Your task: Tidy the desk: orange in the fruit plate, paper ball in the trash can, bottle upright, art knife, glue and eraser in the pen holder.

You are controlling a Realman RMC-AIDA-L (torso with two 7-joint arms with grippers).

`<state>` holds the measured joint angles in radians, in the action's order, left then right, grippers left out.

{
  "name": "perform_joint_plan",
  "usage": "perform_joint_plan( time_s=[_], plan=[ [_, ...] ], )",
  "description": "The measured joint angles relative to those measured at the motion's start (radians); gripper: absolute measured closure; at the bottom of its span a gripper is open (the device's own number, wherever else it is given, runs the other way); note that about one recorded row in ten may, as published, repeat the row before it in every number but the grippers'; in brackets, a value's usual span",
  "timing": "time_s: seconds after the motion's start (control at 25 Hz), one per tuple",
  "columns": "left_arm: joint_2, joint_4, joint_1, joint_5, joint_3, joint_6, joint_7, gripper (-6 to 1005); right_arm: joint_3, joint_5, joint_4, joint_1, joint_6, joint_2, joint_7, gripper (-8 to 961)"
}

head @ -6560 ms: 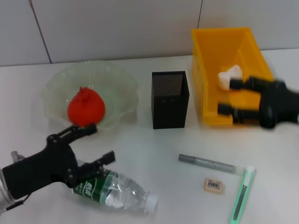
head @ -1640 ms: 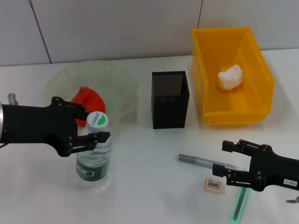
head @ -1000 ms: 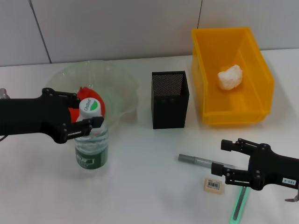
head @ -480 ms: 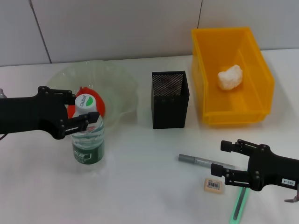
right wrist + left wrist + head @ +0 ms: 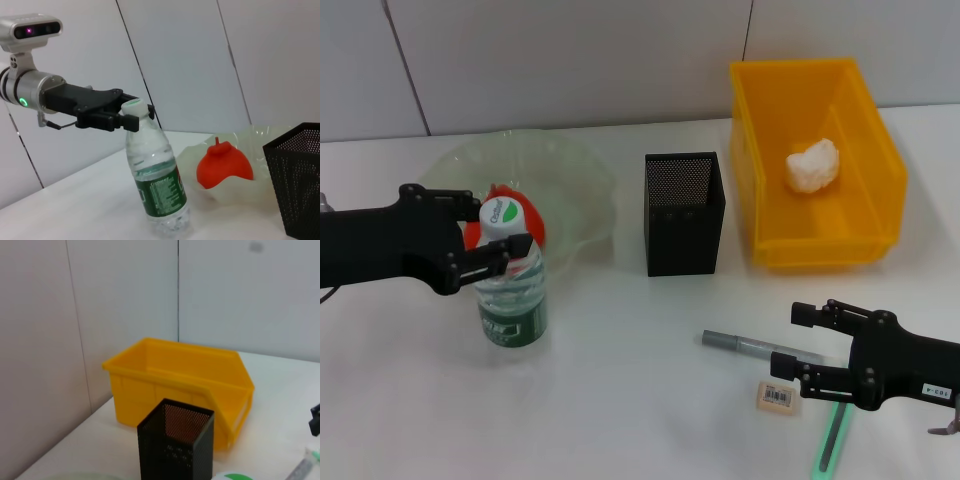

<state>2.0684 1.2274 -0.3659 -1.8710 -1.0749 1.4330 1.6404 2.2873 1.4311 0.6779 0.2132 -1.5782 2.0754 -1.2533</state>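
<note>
The bottle point(image 5: 510, 300) stands nearly upright, leaning a little, in front of the fruit plate point(image 5: 570, 170). My left gripper point(image 5: 502, 225) is shut on its neck just under the cap, also seen in the right wrist view point(image 5: 127, 112). The orange point(image 5: 532, 225) lies in the plate. The paper ball point(image 5: 813, 165) rests in the trash can point(image 5: 760, 130). My right gripper point(image 5: 788, 340) is open just above the glue point(image 5: 750, 347) and the eraser point(image 5: 775, 396). The art knife point(image 5: 832, 440) lies partly under that arm. The pen holder point(image 5: 684, 225) stands in the middle.
The wall runs close behind the plate, the pen holder and the trash can. Bare white tabletop lies between the bottle and the glue. The left wrist view shows mainly the pen holder point(image 5: 175, 450) and trash can point(image 5: 150, 390).
The bottle went from lying on the table to standing, held by my left gripper, and has shifted slightly in the last second. My right arm left the trash can and now hovers over the glue.
</note>
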Motion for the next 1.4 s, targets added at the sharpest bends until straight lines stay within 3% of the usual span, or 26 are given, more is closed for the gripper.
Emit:
perform_joint_plan(
  time_s=[0.76, 1.24, 1.4],
  plan=[
    [-0.001, -0.014, 0.009, 0.034, 0.008, -0.013, -0.007, 487, 0.003, 0.0, 0.0, 0.0, -0.003, 0.0, 0.0, 118],
    [-0.003, 0.055, 0.032, 0.154, 0.053, 0.062, -0.025, 289, 0.007, 0.002, 0.005, -0.001, -0.005, -0.001, 0.0, 119],
    [0.0, 0.066, 0.049, 0.298, 0.058, 0.182, -0.086, 203, 0.017, 0.01, 0.045, -0.006, -0.007, -0.002, -0.049, 119]
  ],
)
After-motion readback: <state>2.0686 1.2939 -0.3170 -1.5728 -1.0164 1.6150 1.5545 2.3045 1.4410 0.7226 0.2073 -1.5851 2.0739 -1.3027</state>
